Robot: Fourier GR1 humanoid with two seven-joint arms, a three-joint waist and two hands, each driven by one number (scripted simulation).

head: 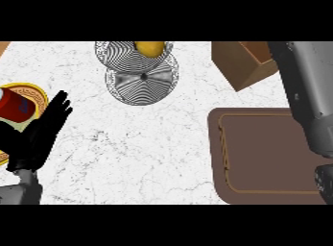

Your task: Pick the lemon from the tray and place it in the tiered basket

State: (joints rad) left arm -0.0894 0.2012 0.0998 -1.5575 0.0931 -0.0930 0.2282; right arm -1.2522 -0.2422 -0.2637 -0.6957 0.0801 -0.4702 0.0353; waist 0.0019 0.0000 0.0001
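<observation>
Right forearm point(317, 96), closest to view, rises past the brown tray point(268, 158); its hand is out of sight. Beyond the tray, the lemon point(149, 48) lies in the tiered basket point(142, 79). Best now: withdraw without nudging it. Left hand point(34, 134) rests open, empty.

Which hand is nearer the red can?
Left. The left hand rests open just right of and below the red can; the right arm is far across the counter, its hand unseen.

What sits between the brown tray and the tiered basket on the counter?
Nothing: in the head view, only bare white counter separates the brown tray from the tiered basket, which holds the lemon.
</observation>
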